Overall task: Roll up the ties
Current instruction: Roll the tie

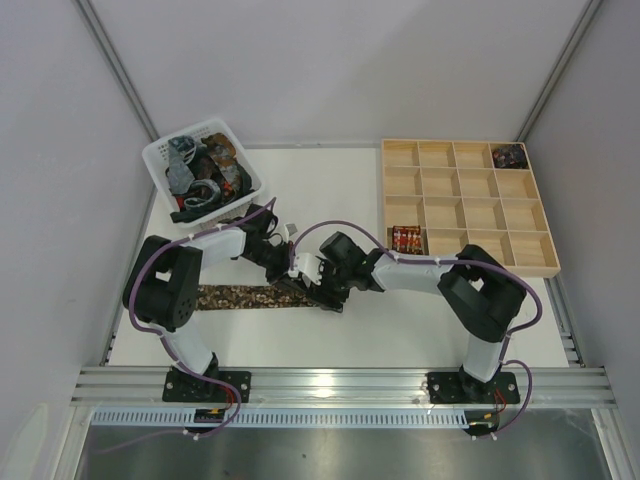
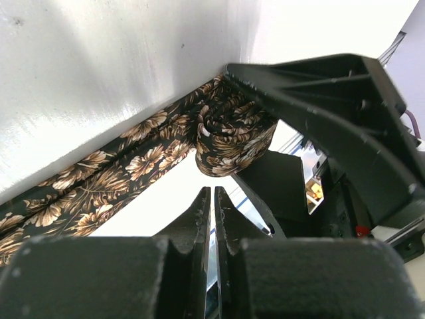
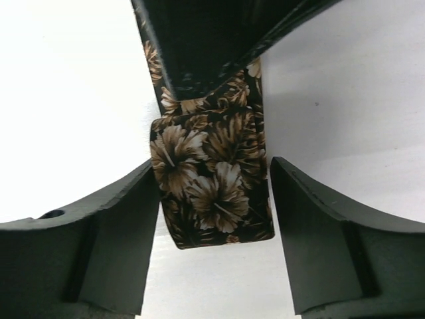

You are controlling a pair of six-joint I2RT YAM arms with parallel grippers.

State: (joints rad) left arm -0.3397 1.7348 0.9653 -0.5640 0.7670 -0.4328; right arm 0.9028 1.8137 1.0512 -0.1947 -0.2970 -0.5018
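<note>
A dark brown tie with tan flowers lies flat across the table, and its right end is wound into a short roll. The roll also shows in the left wrist view. My right gripper is open with a jaw on each side of the roll; the left finger touches it. In the top view the right gripper sits at the tie's right end. My left gripper is shut and empty, just off the roll, and shows in the top view.
A white basket holding several loose ties stands at the back left. A wooden compartment tray stands at the right, with a red rolled tie in one cell and a dark one in the far corner cell.
</note>
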